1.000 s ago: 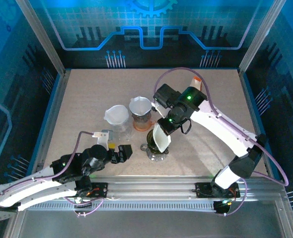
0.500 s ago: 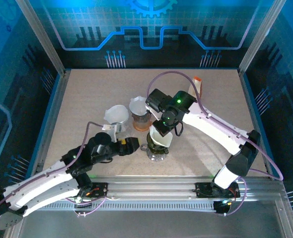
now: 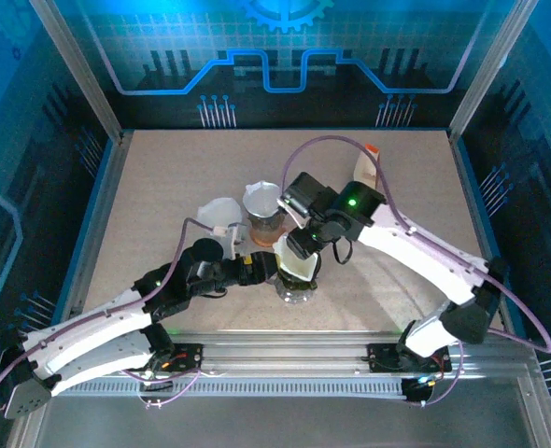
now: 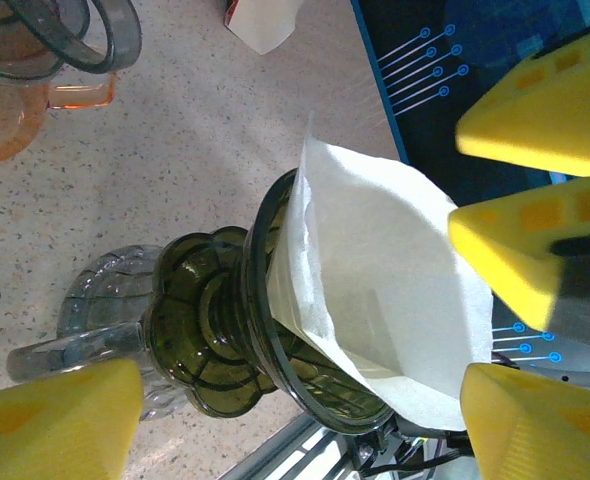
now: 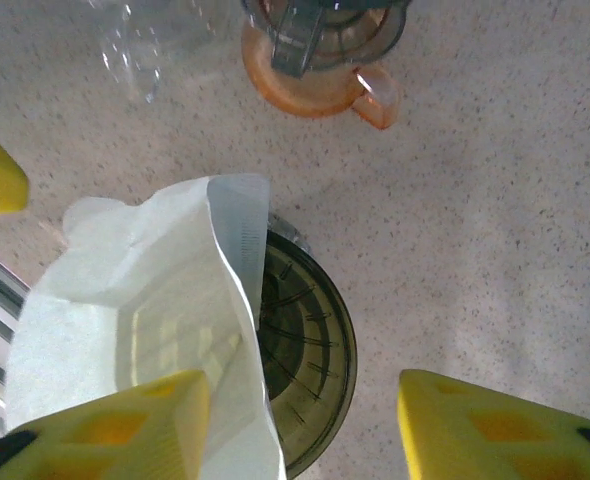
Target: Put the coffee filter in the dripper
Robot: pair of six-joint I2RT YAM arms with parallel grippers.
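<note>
Left gripper [image 3: 262, 267]: jaws apart, just to the left of the green glass dripper [image 4: 215, 330], not clamped on it. White paper coffee filter [image 4: 385, 270]: seated in the dripper's mouth just ahead of that gripper, leaning, upper edge above the rim. Right gripper [image 3: 299, 250]: jaws apart directly above the dripper, filter against one finger.
</note>
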